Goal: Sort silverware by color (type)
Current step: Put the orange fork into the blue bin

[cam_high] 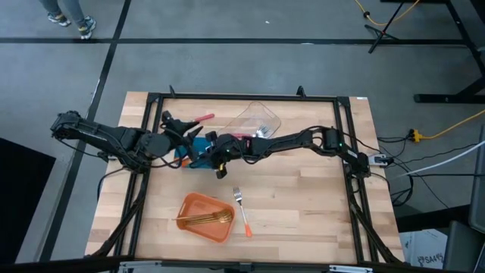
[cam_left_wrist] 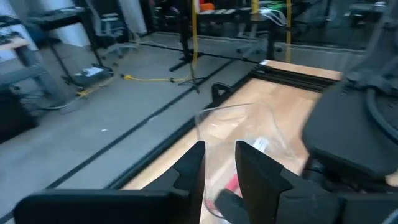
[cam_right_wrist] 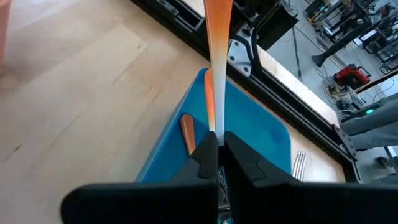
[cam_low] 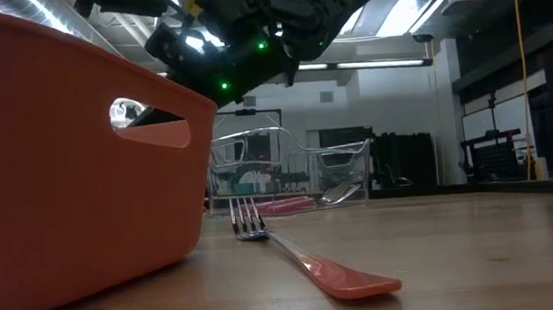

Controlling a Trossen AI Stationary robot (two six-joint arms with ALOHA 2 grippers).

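The right pincer is clenched on the handle of an orange-handled fork and holds it above the blue container, where another orange handle already lies; so the step in hand seems to be the drop of this fork into its bin. The next move probably calls for lowering the fork a little and opening the jaws, with care not to meet the left arm, which is very close. The left pincer hangs near the clear container, which has a pink-handled piece inside; its fingers stand a little apart and nothing can be seen between them. On the table, gold forks rest in the orange container, and one more orange-handled fork lies just beside it, not yet sorted. In the high view the two arms cover most of the blue container, so its content cannot be counted. A pink handle shows at the back near the left arm, but it is not held.
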